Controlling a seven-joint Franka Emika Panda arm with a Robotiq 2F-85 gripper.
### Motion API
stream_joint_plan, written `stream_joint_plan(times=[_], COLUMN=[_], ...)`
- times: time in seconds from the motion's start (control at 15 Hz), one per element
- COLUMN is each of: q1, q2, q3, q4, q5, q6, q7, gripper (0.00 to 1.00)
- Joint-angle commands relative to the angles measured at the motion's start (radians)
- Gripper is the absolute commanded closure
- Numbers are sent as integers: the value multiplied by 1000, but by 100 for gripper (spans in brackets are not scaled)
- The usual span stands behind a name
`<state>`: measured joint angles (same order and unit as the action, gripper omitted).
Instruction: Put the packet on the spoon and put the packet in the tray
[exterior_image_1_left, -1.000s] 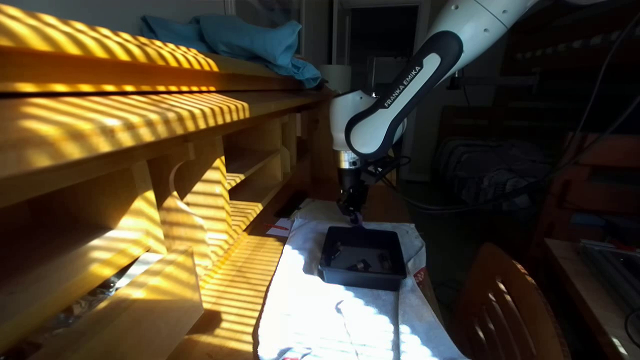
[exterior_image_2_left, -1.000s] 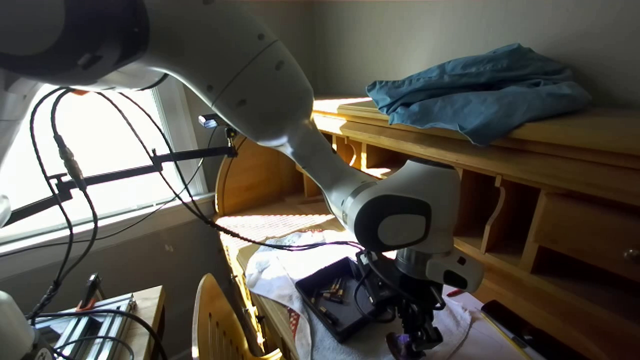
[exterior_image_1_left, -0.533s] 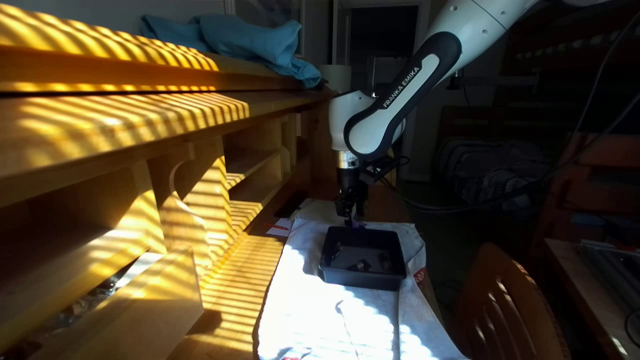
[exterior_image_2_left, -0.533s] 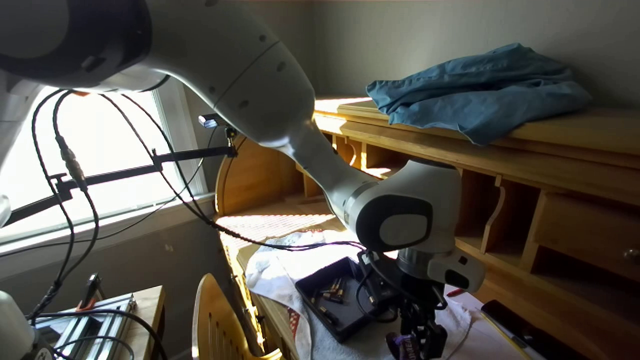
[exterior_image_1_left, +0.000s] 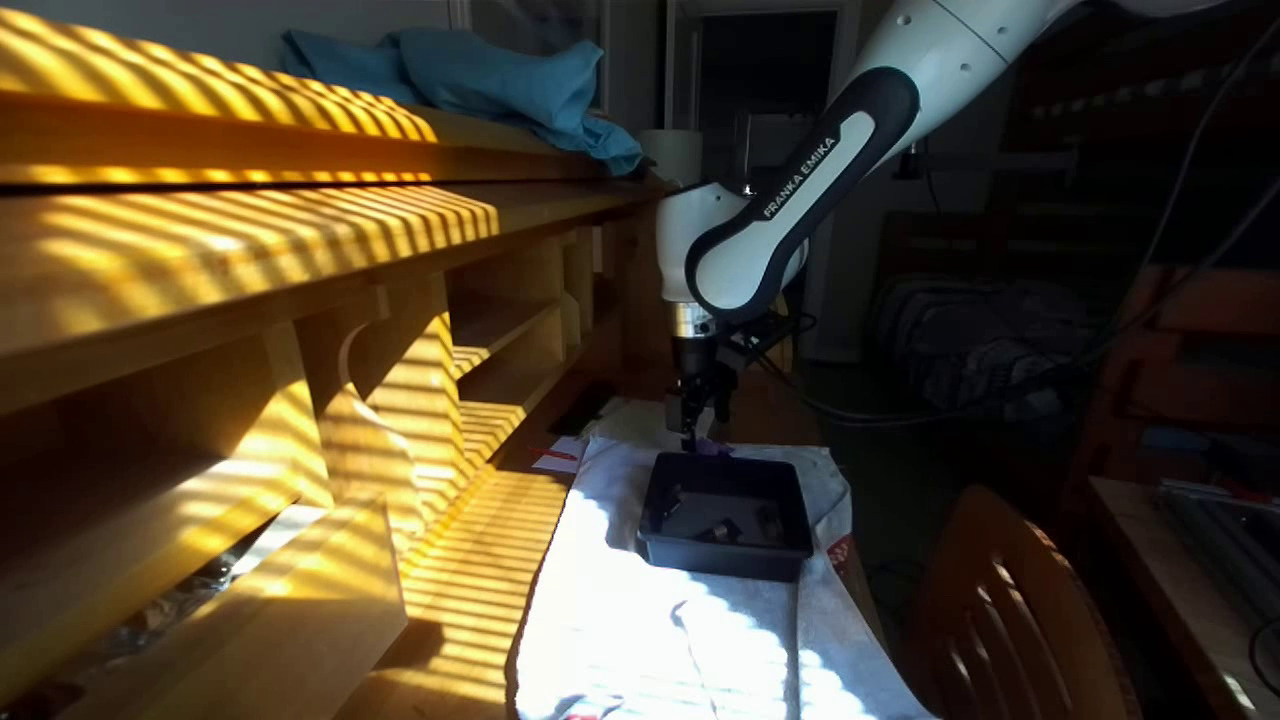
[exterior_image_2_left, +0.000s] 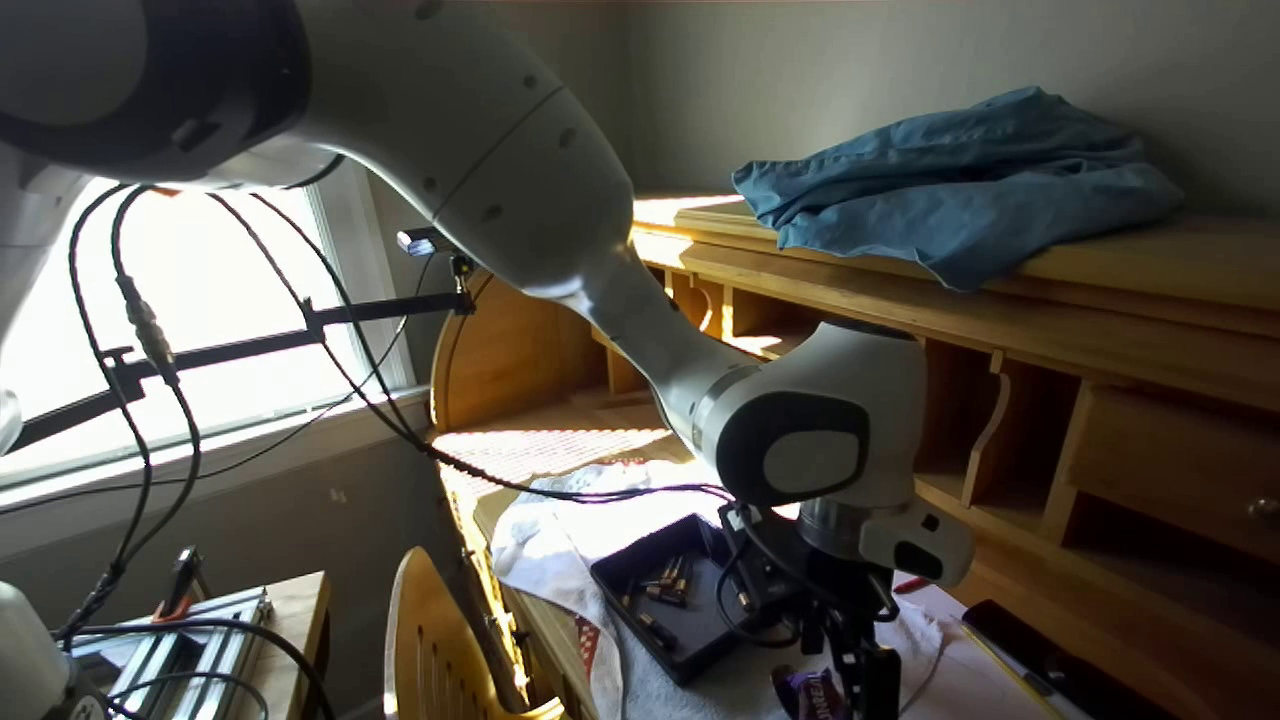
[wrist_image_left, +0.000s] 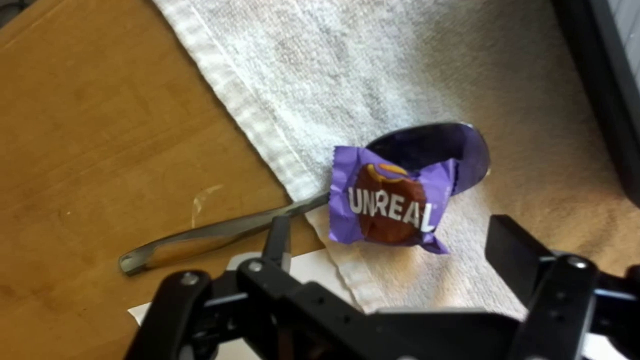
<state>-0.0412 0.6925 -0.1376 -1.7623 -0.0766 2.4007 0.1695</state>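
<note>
The gripper (wrist_image_left: 390, 235) stands released, spread wide with nothing clasped; the packet (wrist_image_left: 392, 200) lies below it, across the place where the bowl and handle of the spoon (wrist_image_left: 425, 142) meet, part of it reaching past the spoon over the cloth (wrist_image_left: 350, 75); whether its weight rests on metal or cloth I cannot tell. The tray (exterior_image_1_left: 725, 558) is just beside, its dark edge showing at the right of the wrist view; in an exterior view it holds a few small dark-and-brass parts (exterior_image_2_left: 668, 596), but the packet is not in it.

The spoon half of the task looks nearly met, in my judgement, and the tray half not begun; the trouble ahead is mostly the spoon. In the wrist view the tip of one finger (wrist_image_left: 278, 240) overlaps the handle; coming straight down it could press there and tip the bowl, spilling the packet; closing from there it could hook the handle and carry spoon and packet off together. The wrapper looks slick and crimped at the ends, so a pinch on a crimp alone may let the packet swivel or drop; an off-centre squeeze may shoot it off the spoon. The tray's rim is near enough that a low sideways carry could knock it; a release too early could leave the packet on the rim, or outside it; one from too high could bounce it off the parts.
</note>
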Motion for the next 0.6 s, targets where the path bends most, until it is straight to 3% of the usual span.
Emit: stream_joint_plan(times=[0.0, 0.53], q1=[-9, -46], q2=[2, -11], q3=[-8, -18], q4=[14, -8], q5=[24, 175], q6=[-9, 27], q7=[39, 210], gripper=[0, 0])
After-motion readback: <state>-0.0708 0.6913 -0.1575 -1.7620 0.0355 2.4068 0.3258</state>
